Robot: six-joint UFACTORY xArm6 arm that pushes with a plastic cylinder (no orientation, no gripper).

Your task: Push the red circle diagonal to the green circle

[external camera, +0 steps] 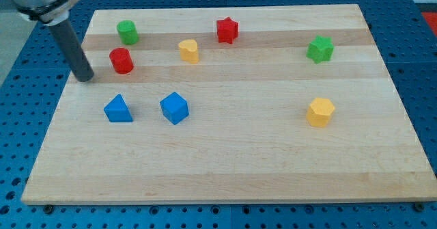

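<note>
The red circle (121, 60) sits on the wooden board near the view's upper left. The green circle (127, 32) stands just above it, slightly to the right, with a small gap between them. My tip (85, 78) rests on the board to the left of the red circle and a little lower, apart from it by a short gap. The dark rod rises from the tip toward the view's top left corner.
A yellow heart-like block (189, 51), a red star (227, 30), a green star (319, 48), a yellow hexagon (320, 111), a blue triangle (118, 109) and a blue cube (174, 108) lie on the board (225, 167). A blue perforated table surrounds it.
</note>
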